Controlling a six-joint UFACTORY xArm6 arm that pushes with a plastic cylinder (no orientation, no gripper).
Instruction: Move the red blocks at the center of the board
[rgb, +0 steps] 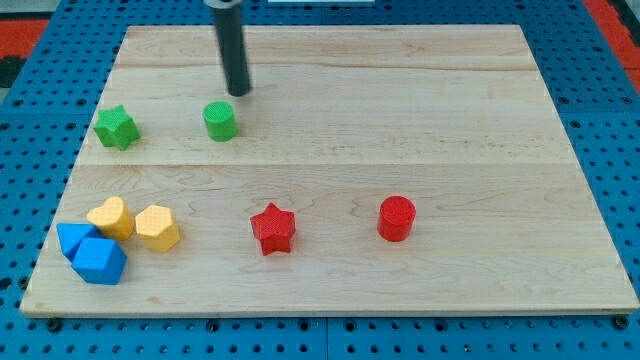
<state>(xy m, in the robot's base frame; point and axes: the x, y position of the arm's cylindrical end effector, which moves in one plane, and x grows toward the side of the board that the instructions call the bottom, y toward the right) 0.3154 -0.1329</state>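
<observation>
A red star block (272, 228) lies low on the wooden board (400, 120), a little left of the middle. A red cylinder (396, 218) stands to its right, apart from it. My tip (238, 93) is in the upper left part of the board, far above both red blocks. It sits just above and right of a green cylinder (220, 121), close to it, with a small gap showing.
A green star (116, 127) lies at the left. Two yellow blocks (111, 217) (157, 227) sit side by side at the lower left. Two blue blocks (75, 240) (100, 261) huddle below them near the board's corner.
</observation>
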